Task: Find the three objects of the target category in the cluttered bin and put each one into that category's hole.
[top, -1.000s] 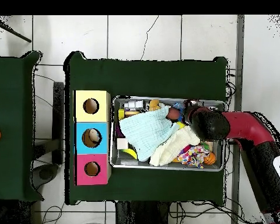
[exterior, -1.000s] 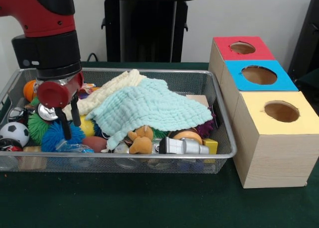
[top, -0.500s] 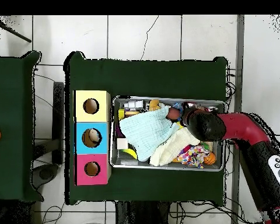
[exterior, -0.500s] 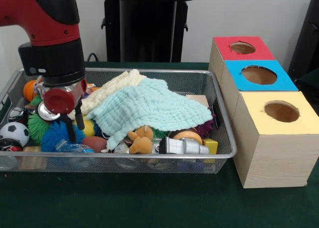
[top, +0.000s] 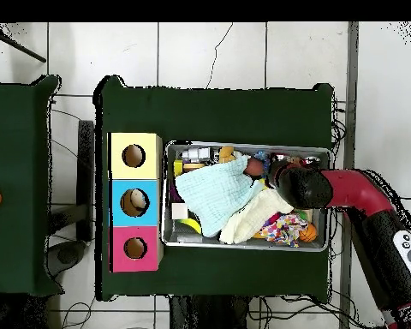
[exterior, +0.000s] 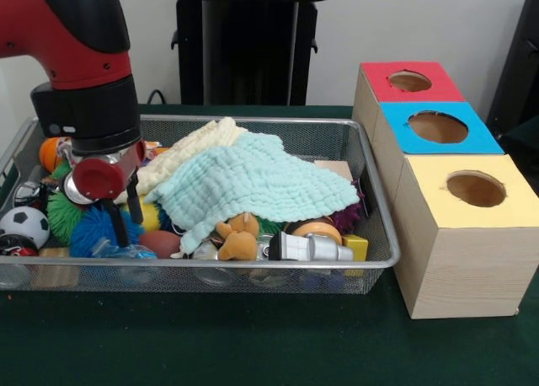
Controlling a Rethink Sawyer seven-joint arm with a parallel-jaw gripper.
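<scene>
The silver wire-mesh bin point(exterior: 253, 121) is full of clutter and also shows in the overhead view point(top: 247, 248). My gripper point(exterior: 125, 217) hangs at the bin's left end with its two dark fingers apart and nothing between them. It is just above a blue spiky ball point(exterior: 91, 231), beside a yellow ball point(exterior: 149, 214). In the overhead view the arm's head point(top: 299, 188) hides the fingers. Three boxes with holes stand right of the bin: red point(exterior: 410, 82), blue point(exterior: 436, 127) and yellow point(exterior: 474, 189).
A mint cloth point(exterior: 253, 182) and a cream cloth point(exterior: 187, 152) cover the bin's middle. Around them lie a green spiky ball point(exterior: 59, 211), a soccer ball point(exterior: 23, 224), an orange ball point(exterior: 49, 151), a brown plush toy point(exterior: 237, 237) and a silver flashlight point(exterior: 308, 248).
The gripper has shifted slightly right and sunk a little toward the blue spiky ball. Its fingers stay apart. Nothing in the bin has moved.
</scene>
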